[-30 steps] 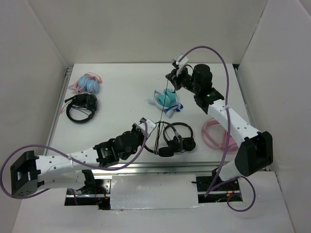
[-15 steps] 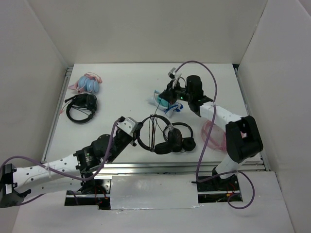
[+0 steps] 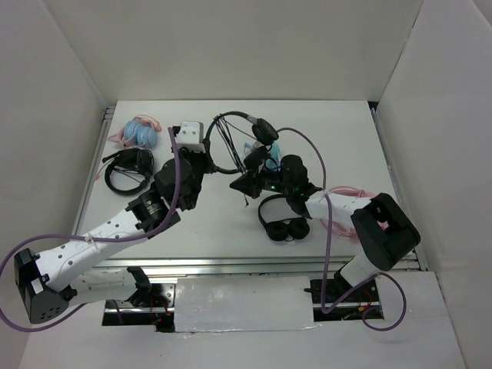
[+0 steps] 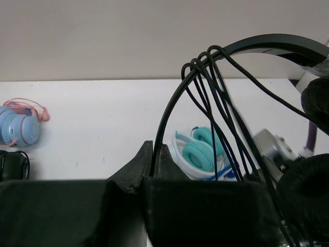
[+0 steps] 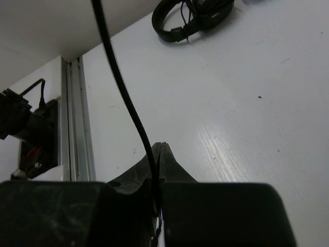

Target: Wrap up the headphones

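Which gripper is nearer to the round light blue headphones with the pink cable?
Left. The left gripper, shut on the headband of the black on-ear headphones, sits right of the light blue headphones; the right gripper, pinching the thin black cable, is farther right.

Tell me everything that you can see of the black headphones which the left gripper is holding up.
The headphones are black, with a thin glossy headband and round padded earcups. Several turns of their thin cable lie across the headband. The left gripper is shut on the headband and holds the pair above the table. The right gripper pinches the cable lower down.
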You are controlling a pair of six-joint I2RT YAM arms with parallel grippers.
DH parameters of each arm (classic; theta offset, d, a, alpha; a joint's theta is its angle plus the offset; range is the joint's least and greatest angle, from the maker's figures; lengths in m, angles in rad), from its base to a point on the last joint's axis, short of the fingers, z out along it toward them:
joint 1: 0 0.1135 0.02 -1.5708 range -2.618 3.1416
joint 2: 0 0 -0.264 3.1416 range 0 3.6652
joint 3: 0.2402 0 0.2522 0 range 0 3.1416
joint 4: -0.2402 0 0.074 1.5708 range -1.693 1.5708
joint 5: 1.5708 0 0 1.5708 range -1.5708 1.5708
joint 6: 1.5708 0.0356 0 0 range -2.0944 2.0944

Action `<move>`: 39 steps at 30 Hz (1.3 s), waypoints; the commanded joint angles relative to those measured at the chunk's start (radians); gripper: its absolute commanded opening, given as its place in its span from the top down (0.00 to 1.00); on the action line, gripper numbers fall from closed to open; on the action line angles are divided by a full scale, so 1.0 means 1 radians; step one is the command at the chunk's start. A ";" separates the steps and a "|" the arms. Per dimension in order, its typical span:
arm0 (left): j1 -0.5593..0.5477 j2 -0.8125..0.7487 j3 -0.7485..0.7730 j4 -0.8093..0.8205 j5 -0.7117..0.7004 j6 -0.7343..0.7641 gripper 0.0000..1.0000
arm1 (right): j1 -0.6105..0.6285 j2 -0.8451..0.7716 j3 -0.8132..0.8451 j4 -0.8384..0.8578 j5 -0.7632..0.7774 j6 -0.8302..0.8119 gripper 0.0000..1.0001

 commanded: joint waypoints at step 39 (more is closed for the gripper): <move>0.222 0.150 -0.108 -0.055 0.068 0.024 1.00 | 0.315 -0.235 0.201 -0.881 0.603 -0.589 1.00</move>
